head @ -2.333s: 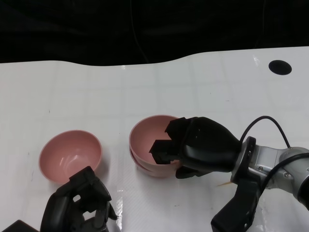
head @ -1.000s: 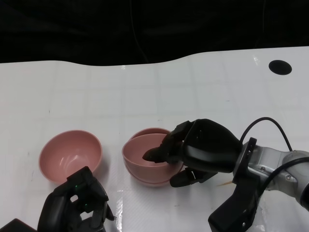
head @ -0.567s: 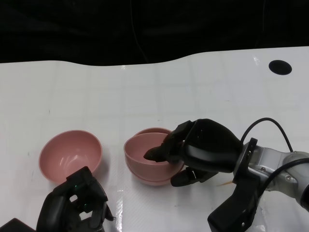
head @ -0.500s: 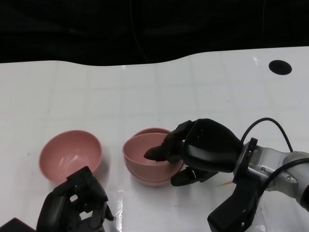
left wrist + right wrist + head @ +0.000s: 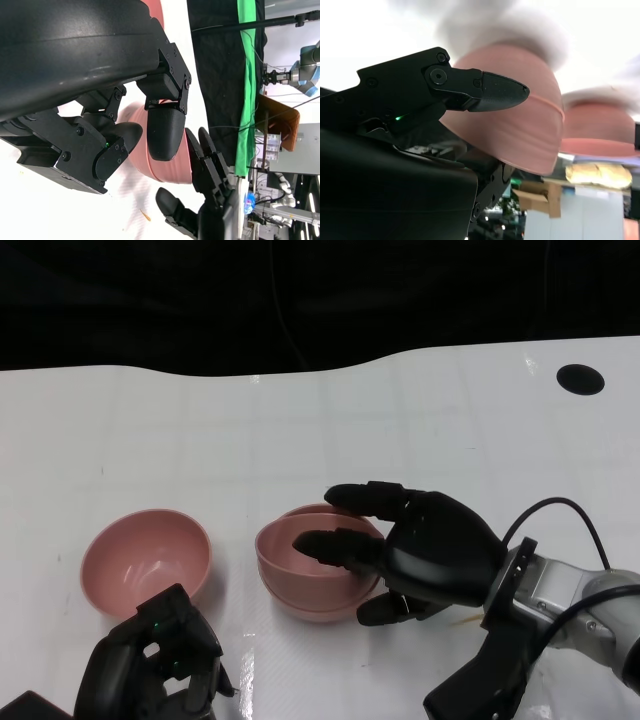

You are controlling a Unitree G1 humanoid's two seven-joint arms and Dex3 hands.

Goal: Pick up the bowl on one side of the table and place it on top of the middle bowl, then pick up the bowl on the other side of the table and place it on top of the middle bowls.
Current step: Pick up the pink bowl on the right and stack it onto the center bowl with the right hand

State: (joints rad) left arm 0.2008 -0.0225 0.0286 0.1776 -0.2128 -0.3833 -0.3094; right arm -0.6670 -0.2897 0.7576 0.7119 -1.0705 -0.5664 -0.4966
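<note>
Right robot hand (image 5: 420, 555) fingers now spread over smooth pink bowl stack (image 5: 310, 575)

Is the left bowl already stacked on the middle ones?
No, the left bowl sits alone on the table, apart from the stack.

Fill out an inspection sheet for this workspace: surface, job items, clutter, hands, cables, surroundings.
Surface: white table, with a black round hole at the far right.
Job's things: top bowl sits tilted in the middle bowl; left bowl stands apart, upright.
Clutter: small tan sliver beside the right hand.
Hands: right hand open, fingers spread over the stack; left hand low by the left bowl, grip unclear.
Cables: black cable loops above the right wrist.
Surroundings: dark backdrop behind the table.
</note>
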